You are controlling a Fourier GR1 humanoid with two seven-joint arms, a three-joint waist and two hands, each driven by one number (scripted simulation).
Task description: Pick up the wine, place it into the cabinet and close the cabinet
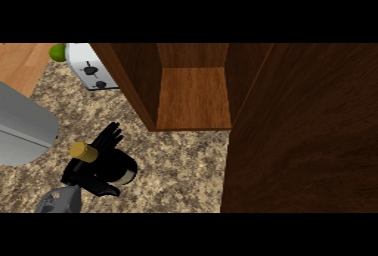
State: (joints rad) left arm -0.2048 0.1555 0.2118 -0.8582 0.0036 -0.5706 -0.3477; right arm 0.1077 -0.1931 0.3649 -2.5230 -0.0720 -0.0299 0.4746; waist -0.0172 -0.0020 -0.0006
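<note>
Wine bottle: 1 item, dark body with a pale label band and a yellow cap at its upper-left end. It stands on or just above the speckled counter, toward the counter's left part, well short of the cabinet's open front. Seen steeply from above, so its long axis is foreshortened; the cap end leans toward the counter's left and far side, the body toward the near right. Whether its base touches the counter cannot be told.

Left hand: 1 black hand on a grey forearm, entering from the near edge at the left. Its fingers are open beside the bottle, not yet closed round it: the fingers show fanned out past the cap on the far side, and the thumb lies below the body on the near side, so the bottle sits between them and is partly hidden.

Right hand: not visible.

Cabinet: 1 brown wooden unit at the far side of the counter, its inside shelf visible and bare wood showing.

Cabinet door: 1 dark wooden panel, swung open, filling the right side from far edge to near edge.

Toaster: 1 white appliance at the counter's far left, just beside the cabinet's left wall.

Green fruit: 1 round piece, touching or just behind the toaster's left side.

Grey object: 1 large rounded grey form at the counter's left edge, kind unclear.
</note>
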